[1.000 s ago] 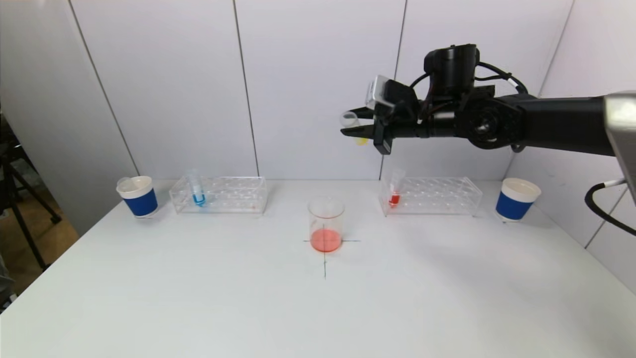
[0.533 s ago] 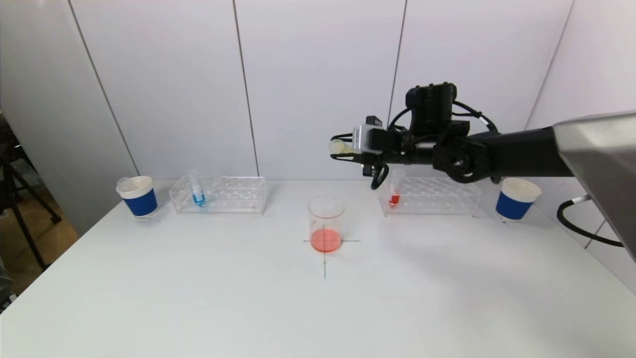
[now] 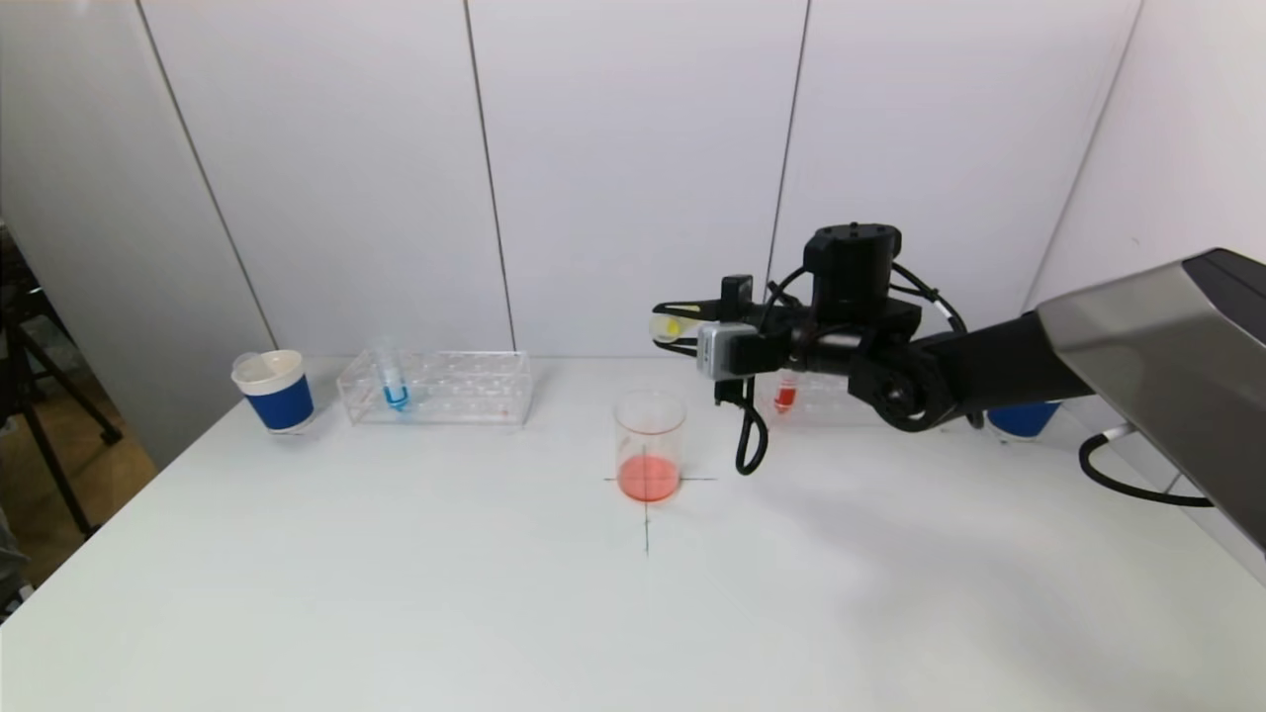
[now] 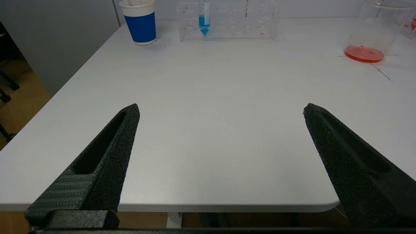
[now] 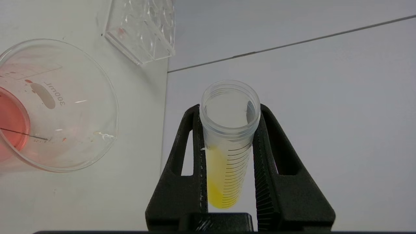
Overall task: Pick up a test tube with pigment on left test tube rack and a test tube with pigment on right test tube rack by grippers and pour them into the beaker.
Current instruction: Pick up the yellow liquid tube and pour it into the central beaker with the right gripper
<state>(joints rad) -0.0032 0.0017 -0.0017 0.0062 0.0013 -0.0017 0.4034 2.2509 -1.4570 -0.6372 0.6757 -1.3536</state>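
One yellow-filled clear plastic tube (image 5: 227, 146) sits clamped in my right gripper (image 3: 682, 328) above the one glass beaker (image 3: 649, 444); my left gripper (image 4: 221, 130) gapes wide.

On the white surface (image 3: 396, 593) before me: glass beaker (image 3: 649, 445), two clear plastic racks (image 3: 435, 388) (image 3: 841, 388), two blue-banded paper cups (image 3: 273, 390) (image 3: 1019, 419).

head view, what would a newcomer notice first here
The right gripper, up above the beaker, is shut on a tipped test tube of yellow pigment. The beaker, at centre on the table, holds red liquid. A blue-filled tube stands in the left rack.
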